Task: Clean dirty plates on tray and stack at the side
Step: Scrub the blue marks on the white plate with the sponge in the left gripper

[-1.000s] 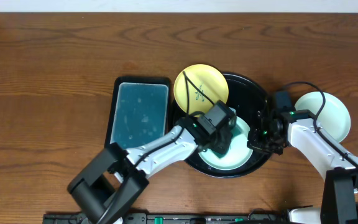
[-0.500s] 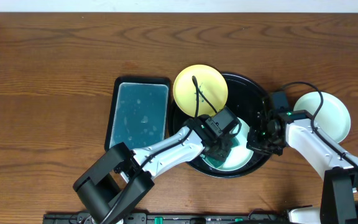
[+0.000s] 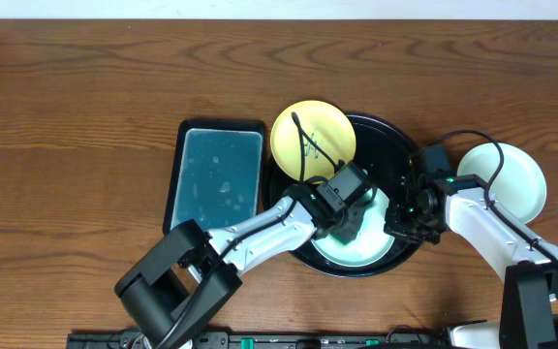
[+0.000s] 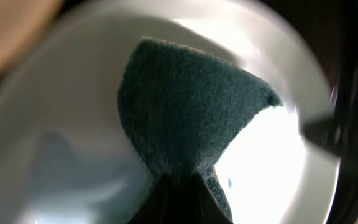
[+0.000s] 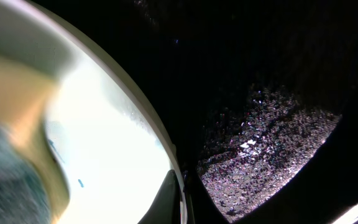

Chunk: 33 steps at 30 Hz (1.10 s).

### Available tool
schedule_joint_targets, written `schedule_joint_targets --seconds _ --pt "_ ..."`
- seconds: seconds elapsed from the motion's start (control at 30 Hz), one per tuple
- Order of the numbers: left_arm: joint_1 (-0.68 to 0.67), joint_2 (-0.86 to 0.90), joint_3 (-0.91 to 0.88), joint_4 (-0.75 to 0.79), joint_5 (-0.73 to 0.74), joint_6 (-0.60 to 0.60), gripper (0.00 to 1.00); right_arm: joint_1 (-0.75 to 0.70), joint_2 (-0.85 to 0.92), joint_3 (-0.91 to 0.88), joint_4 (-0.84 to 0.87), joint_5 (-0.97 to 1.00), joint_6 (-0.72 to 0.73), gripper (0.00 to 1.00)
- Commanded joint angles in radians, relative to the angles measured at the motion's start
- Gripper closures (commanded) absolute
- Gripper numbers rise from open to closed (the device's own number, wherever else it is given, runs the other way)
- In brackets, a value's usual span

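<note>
the wooden table (image 3: 85,116) filled the overhead frame, with bare wood across the whole left side and along the top. the round black tray (image 3: 387,131) sat right of centre. its left rim lay just beside a rectangular teal tray (image 3: 219,179), and its right rim was near a pale plate (image 3: 516,179) resting on the table at the right edge.

the yellow plate (image 3: 332,131) rested tilted over the black tray's upper-left rim, scribbles at its centre and a cable crossing above it. the mint plate (image 3: 361,250) lay in the lower half of the black tray.

the left arm reached up from the lower left. the left gripper (image 3: 347,218) stood over the mint plate, clenched on a dark teal sponge (image 4: 191,118) that pressed on the plate's inside. a small blue mark showed beside the sponge.

the right gripper (image 3: 407,215) sat at the mint plate's right edge and appeared pinched on its rim, hemmed between the plate and the tray wall.
</note>
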<state>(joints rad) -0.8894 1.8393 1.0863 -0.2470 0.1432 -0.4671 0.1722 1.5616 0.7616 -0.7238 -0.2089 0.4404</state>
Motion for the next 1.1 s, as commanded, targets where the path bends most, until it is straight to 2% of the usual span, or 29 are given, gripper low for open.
schedule_joint_targets --seconds 0.0,0.33,0.57,0.8,1.07 --pt "0.006 0.019 -0.006 0.039 -0.054 -0.072 0.92 0.0 0.011 -0.031 -0.001 0.073 0.016 0.99" --pt "-0.063 0.031 -0.008 0.068 0.066 -0.077 0.92 0.0 0.011 -0.031 -0.001 0.073 0.016 0.99" --pt "-0.102 0.031 -0.009 -0.024 0.073 -0.076 0.92 0.0 0.011 -0.031 -0.002 0.072 0.016 0.99" --pt "-0.031 0.031 -0.009 -0.164 -0.068 -0.076 0.92 0.0 0.011 -0.031 -0.006 0.07 0.016 0.99" --pt "0.138 0.031 -0.009 -0.099 -0.1 -0.079 0.92 0.0 0.011 -0.031 -0.006 0.07 0.016 0.99"
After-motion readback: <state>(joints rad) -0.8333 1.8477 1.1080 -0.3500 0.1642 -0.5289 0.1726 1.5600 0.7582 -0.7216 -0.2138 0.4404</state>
